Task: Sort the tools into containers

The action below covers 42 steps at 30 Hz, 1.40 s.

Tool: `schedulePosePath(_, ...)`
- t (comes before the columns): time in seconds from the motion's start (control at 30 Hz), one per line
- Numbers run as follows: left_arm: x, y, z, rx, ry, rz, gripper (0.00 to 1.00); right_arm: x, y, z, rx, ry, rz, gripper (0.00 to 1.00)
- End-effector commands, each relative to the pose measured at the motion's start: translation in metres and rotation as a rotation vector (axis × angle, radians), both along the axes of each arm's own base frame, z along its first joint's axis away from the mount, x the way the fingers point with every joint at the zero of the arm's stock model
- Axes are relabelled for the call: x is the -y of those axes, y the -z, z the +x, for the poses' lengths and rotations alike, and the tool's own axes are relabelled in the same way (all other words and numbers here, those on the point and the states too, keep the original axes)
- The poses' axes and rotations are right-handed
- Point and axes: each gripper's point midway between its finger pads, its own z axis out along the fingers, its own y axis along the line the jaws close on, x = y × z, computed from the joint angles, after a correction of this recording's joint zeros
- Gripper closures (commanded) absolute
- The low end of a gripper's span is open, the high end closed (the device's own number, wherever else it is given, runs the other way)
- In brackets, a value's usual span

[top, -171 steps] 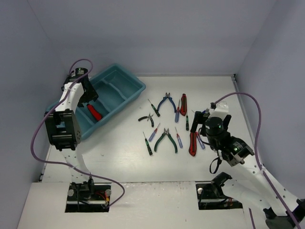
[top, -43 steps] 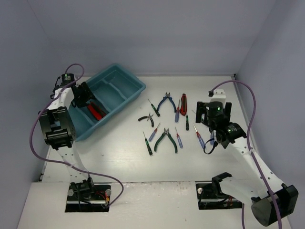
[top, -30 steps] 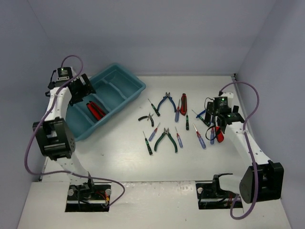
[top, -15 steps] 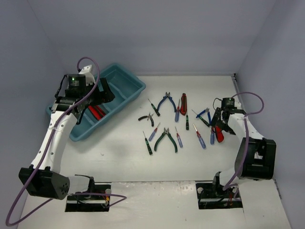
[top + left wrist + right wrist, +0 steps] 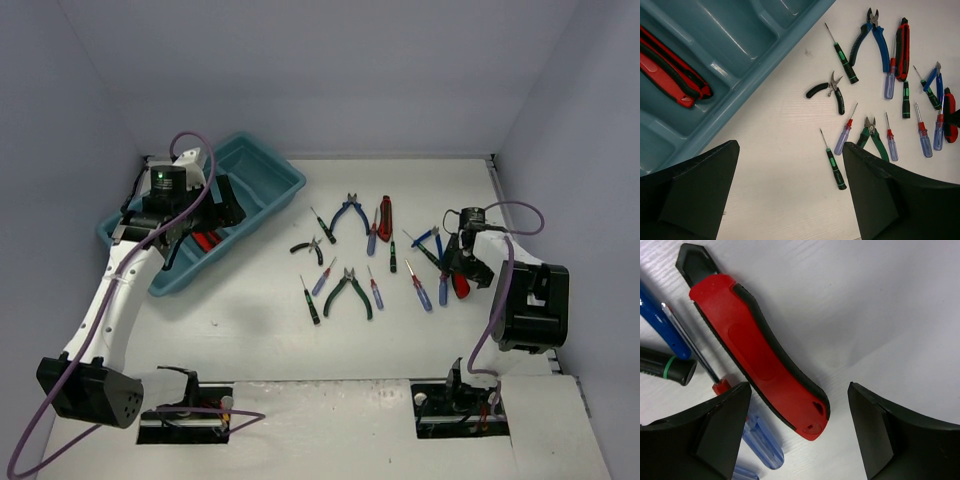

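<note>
The teal tray sits at the far left; red-handled cutters lie in one of its long compartments. My left gripper hovers over the tray's near side, open and empty. Loose tools lie mid-table: blue pliers, a red cutter, black pliers, green pliers and thin screwdrivers. My right gripper is open, low over another red-and-black cutter. The cutter's butt end lies between the jaws, touching neither finger.
In the right wrist view, a blue-handled screwdriver, a green-ringed black handle and a blue plier handle crowd the cutter's left side. Bare table lies right of it. Grey walls enclose the table on three sides.
</note>
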Motion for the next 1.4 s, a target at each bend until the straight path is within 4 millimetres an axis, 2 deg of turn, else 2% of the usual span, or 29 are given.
schedulePosePath(0.0,0.002,-0.019,0.003,0.077,0.011,0.002,0.18,0.006,-0.006,0.01,0.016,0.033,-0.012,0.29)
schedulePosePath(0.17,0.004,-0.016,0.002,0.069,0.017,0.002,0.18,0.004,-0.001,0.012,0.003,0.028,-0.001,0.39)
schedulePosePath(0.4,0.008,-0.019,0.002,0.073,0.03,-0.003,0.18,0.003,-0.002,0.014,0.011,0.028,0.005,0.7)
schedulePosePath(0.57,0.013,-0.022,0.001,0.078,0.046,-0.014,0.18,0.003,-0.01,0.021,0.042,0.024,0.007,0.9)
schedulePosePath(0.67,0.02,-0.026,-0.001,0.077,0.068,-0.036,0.18,0.004,-0.026,0.027,0.087,0.017,-0.011,0.98)
schedulePosePath(0.77,0.028,-0.031,-0.003,0.083,0.089,-0.055,0.18,0.004,-0.044,0.032,0.143,0.011,-0.023,1.0)
schedulePosePath(0.93,0.047,-0.046,-0.008,0.102,0.136,-0.092,0.18,-0.008,-0.097,0.041,0.3,-0.059,-0.043,1.0)
schedulePosePath(1.03,0.064,-0.06,-0.009,0.133,0.164,-0.154,0.18,-0.042,-0.136,0.05,0.421,-0.195,0.006,1.0)
schedulePosePath(1.1,0.076,-0.07,-0.008,0.157,0.181,-0.208,0.18,-0.075,-0.165,0.052,0.506,-0.314,0.038,1.0)
schedulePosePath(1.13,0.087,-0.077,-0.008,0.173,0.192,-0.25,0.18,-0.101,-0.177,0.052,0.541,-0.399,0.06,1.0)
schedulePosePath(1.3,0.127,-0.1,-0.005,0.235,0.241,-0.366,0.18,-0.182,-0.239,0.033,0.752,-0.627,0.201,1.0)
schedulePosePath(1.37,0.145,-0.113,-0.006,0.272,0.256,-0.425,0.18,-0.211,-0.257,0.021,0.813,-0.718,0.295,1.0)
